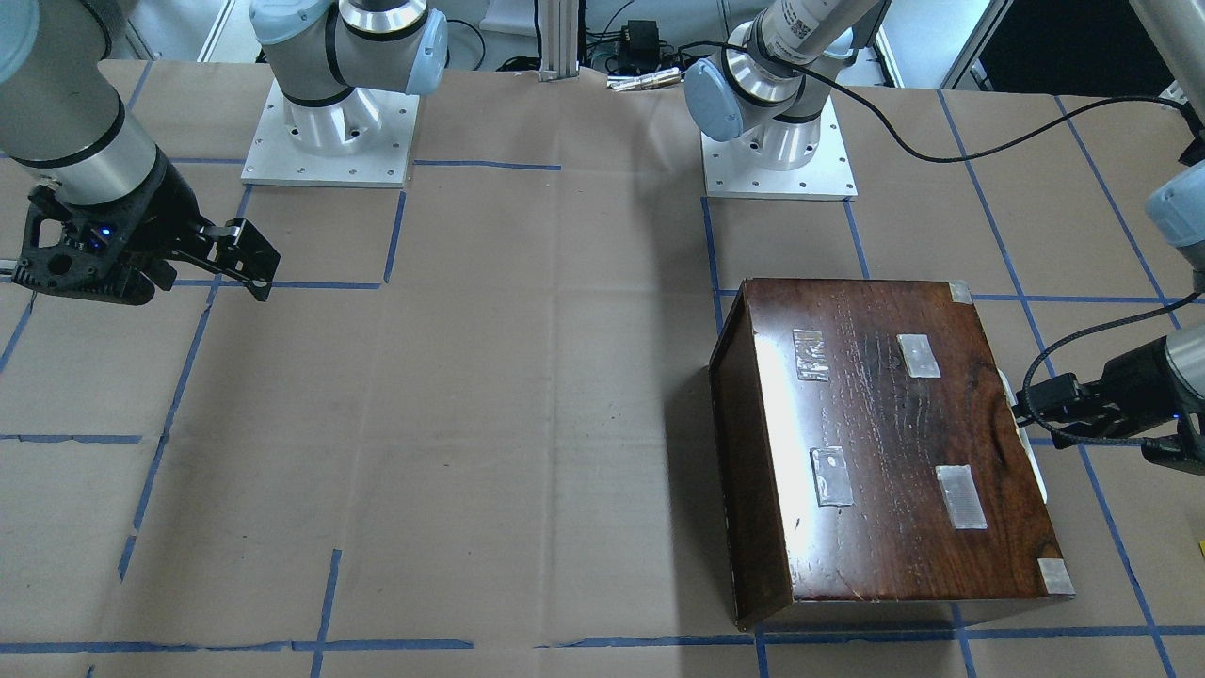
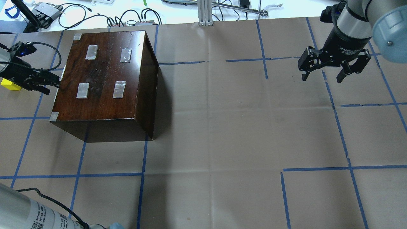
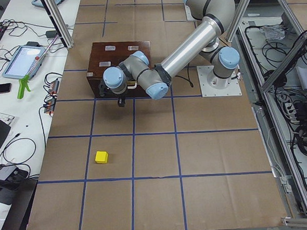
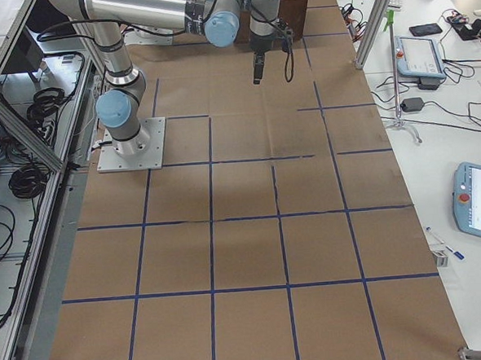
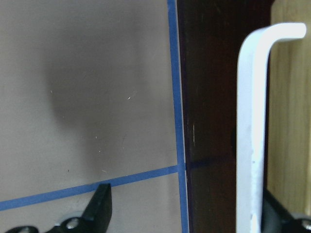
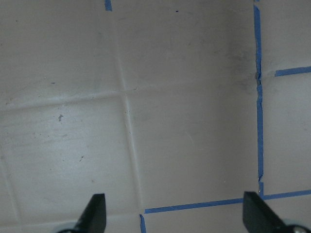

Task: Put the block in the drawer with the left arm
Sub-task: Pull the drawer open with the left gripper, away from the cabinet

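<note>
The yellow block [image 2: 10, 85] lies on the paper to the left of the dark-brown box [image 2: 105, 73], and also shows in the exterior left view [image 3: 101, 157]. The drawer is shut in the box; its dark front panel [image 5: 209, 121] carries a white handle [image 5: 252, 136]. My left gripper [image 5: 189, 216] is open at that panel, the handle between its fingers, close to the right finger [image 5: 279, 216]. It is seen beside the box in the overhead view [image 2: 48, 86]. My right gripper [image 2: 321, 78] is open and empty, far off above the paper.
The table is covered in brown paper with blue tape lines [image 2: 210, 175]. The box top carries several clear tape patches [image 2: 119, 89]. The left arm's black cable [image 1: 941, 151] loops over the table. Cables and devices lie beyond the far edge [image 2: 127, 19].
</note>
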`<state>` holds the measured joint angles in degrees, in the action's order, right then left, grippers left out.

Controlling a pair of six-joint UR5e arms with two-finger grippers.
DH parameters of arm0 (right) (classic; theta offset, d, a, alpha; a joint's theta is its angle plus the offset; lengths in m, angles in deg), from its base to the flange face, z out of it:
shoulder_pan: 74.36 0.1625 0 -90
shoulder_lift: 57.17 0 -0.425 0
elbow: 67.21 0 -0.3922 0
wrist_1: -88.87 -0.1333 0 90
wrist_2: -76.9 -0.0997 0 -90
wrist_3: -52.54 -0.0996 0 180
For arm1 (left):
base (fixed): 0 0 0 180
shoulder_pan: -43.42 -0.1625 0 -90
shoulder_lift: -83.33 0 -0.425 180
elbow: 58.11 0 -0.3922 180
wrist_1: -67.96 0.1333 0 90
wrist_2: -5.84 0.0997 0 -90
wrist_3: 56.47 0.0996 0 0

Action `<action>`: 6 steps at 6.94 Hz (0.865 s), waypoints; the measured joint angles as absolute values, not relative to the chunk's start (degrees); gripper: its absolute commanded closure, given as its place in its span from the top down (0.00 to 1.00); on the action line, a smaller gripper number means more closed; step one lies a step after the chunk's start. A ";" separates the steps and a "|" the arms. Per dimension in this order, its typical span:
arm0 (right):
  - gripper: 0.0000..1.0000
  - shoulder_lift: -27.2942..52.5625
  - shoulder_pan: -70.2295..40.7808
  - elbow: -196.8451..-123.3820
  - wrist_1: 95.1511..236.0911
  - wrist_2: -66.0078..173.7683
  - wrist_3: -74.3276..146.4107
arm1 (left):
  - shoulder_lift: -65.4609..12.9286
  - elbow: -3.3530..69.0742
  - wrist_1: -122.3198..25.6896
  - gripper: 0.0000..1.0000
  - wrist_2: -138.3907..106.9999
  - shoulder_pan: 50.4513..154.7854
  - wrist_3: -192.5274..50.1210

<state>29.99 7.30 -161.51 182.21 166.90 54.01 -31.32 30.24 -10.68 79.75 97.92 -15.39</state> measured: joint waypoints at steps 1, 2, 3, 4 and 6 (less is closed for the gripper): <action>1.00 29.99 7.30 -161.51 182.21 166.90 54.03 | -31.39 29.96 -10.41 0.99 79.99 97.72 -15.41; 1.00 29.99 7.30 -161.51 182.21 166.90 54.02 | -31.63 29.32 -10.28 0.99 80.14 97.49 -15.41; 1.00 30.00 7.30 -161.51 182.21 166.90 54.00 | -32.04 28.55 -10.26 0.99 80.26 97.30 -14.97; 1.00 29.99 7.29 -161.51 182.21 166.90 54.02 | -32.36 28.00 -10.25 0.99 80.32 96.90 -14.09; 1.00 29.94 7.29 -161.51 182.22 166.90 54.03 | -32.79 27.57 -10.16 0.99 80.81 95.70 -13.10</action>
<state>29.94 7.29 -161.51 182.22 166.90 54.03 -32.79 27.57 -10.16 80.81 95.70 -13.10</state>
